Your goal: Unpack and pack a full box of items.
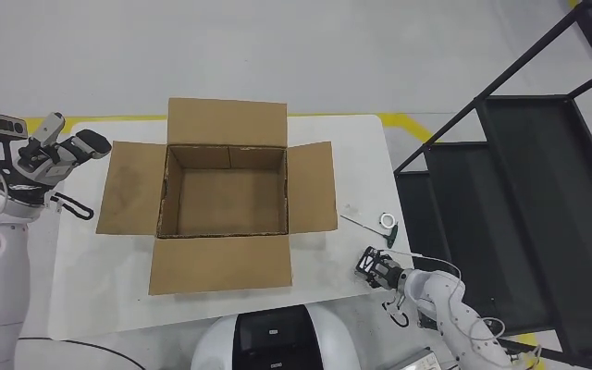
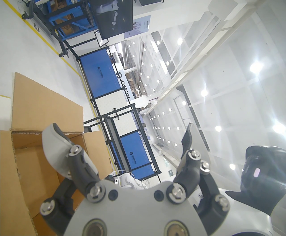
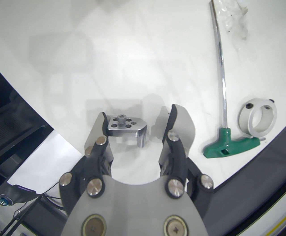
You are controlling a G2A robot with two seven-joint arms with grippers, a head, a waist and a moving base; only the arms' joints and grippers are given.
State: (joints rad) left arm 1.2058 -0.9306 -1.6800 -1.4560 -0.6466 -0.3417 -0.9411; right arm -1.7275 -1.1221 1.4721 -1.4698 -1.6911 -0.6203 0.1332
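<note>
An open cardboard box [image 1: 227,199] stands mid-table with its flaps spread, and its inside looks bare. My right gripper [image 3: 138,113] is low over the table's front right corner, open around a small metal bracket [image 3: 126,129] with holes and a screw. The bracket touches one finger and is apart from the other. In the top view that gripper [image 1: 372,268] is right of the box's front flap. My left gripper [image 2: 120,128] is open and holds nothing, raised beside the box's [image 2: 44,105] left flap, at the table's left edge [image 1: 85,144].
A green T-handle hex key [image 3: 223,107] and a metal clamp ring [image 3: 258,119] lie behind the right gripper, near the table edge [image 1: 393,176]. A bit of clear plastic [image 3: 234,20] lies past the key's tip. Dark metal stairs [image 1: 499,203] stand right of the table.
</note>
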